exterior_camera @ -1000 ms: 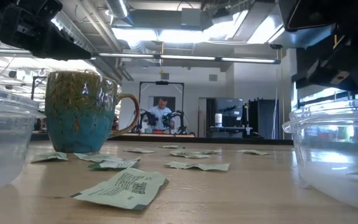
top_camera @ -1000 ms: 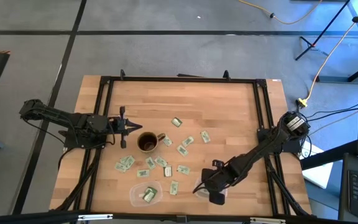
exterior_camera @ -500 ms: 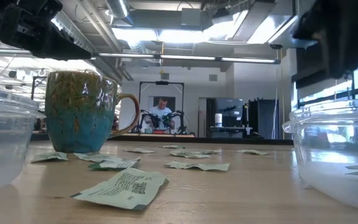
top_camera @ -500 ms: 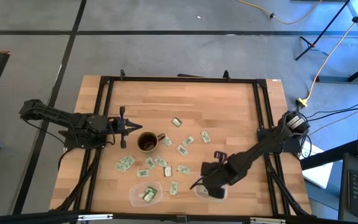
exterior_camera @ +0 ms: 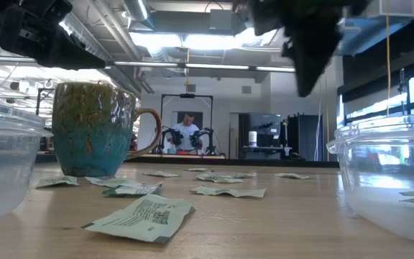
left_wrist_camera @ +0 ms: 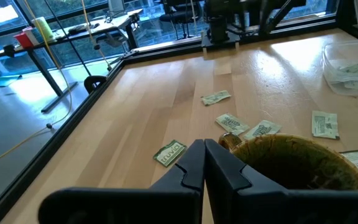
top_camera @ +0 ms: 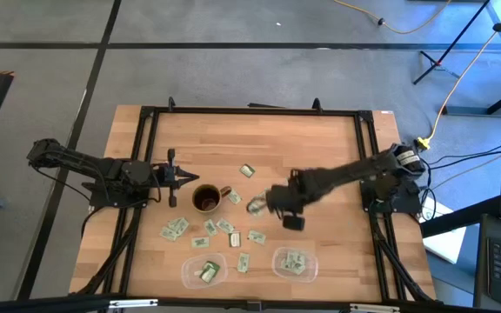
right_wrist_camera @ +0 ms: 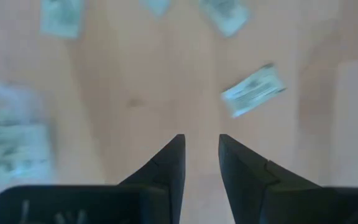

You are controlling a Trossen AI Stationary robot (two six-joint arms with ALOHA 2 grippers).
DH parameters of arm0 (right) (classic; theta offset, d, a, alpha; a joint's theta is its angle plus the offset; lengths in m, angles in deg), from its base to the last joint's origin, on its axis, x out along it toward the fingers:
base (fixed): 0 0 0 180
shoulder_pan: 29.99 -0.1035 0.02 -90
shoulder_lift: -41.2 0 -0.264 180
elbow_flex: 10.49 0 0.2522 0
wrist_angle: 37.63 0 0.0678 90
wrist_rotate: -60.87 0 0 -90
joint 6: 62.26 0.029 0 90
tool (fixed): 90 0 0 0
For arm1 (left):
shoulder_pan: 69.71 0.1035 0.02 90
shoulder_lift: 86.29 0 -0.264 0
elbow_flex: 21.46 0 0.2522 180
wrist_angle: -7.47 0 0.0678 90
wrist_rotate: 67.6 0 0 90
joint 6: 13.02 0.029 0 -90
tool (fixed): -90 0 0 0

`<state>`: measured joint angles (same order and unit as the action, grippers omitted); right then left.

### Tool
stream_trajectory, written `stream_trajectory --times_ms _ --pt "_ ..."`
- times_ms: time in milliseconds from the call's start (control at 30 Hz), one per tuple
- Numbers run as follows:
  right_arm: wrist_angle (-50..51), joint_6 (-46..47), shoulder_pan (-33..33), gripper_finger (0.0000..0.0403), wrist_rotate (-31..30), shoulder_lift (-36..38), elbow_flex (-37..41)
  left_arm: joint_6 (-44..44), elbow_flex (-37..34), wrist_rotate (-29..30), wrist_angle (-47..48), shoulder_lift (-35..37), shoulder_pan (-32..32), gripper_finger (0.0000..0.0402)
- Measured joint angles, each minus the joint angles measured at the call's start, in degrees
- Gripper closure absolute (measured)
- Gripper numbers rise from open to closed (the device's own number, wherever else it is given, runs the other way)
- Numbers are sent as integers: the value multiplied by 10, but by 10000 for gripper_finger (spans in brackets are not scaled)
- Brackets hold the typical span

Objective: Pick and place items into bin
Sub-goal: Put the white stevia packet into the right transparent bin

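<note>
High view shows us early on: a few packets lie in two bins [top_camera: 291, 261], most packets [top_camera: 255, 209] are scattered beside the mug [top_camera: 206, 199], our right gripper [top_camera: 268, 202] hovers narrowly parted and empty, left gripper [top_camera: 179, 177] closed.

My table [top_camera: 320, 139] is pale wood planks inside a black frame. On it stands a mug [top_camera: 206, 199], brown seen from above and teal-and-brown from table height [exterior_camera: 95, 129], upright, its handle toward the right arm's side. Past the far edge I see a grey floor with a yellow cable [top_camera: 390, 22] and a tripod leg [top_camera: 446, 54]. Level across the table, a person [exterior_camera: 187, 130] stands in the room beyond, among dark equipment under ceiling lights
</note>
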<state>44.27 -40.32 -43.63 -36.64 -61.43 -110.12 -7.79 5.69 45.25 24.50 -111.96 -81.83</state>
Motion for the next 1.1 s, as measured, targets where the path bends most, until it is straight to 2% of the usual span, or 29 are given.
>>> stream_trajectory --times_ms 167,300,667,800,1100 --pt "-41 -59 49 303 1 1 5 0 0 0 3 0 0 397" --pt "-100 -89 64 303 15 1 43 -1 0 0 11 0 0 394" --pt "-222 -69 92 303 18 0 177 -25 0 0 17 0 0 393" --pt "-265 -57 98 303 36 0 217 -26 0 0 17 0 0 396" --pt "-331 -41 98 303 47 1 282 -30 0 0 17 0 0 396"
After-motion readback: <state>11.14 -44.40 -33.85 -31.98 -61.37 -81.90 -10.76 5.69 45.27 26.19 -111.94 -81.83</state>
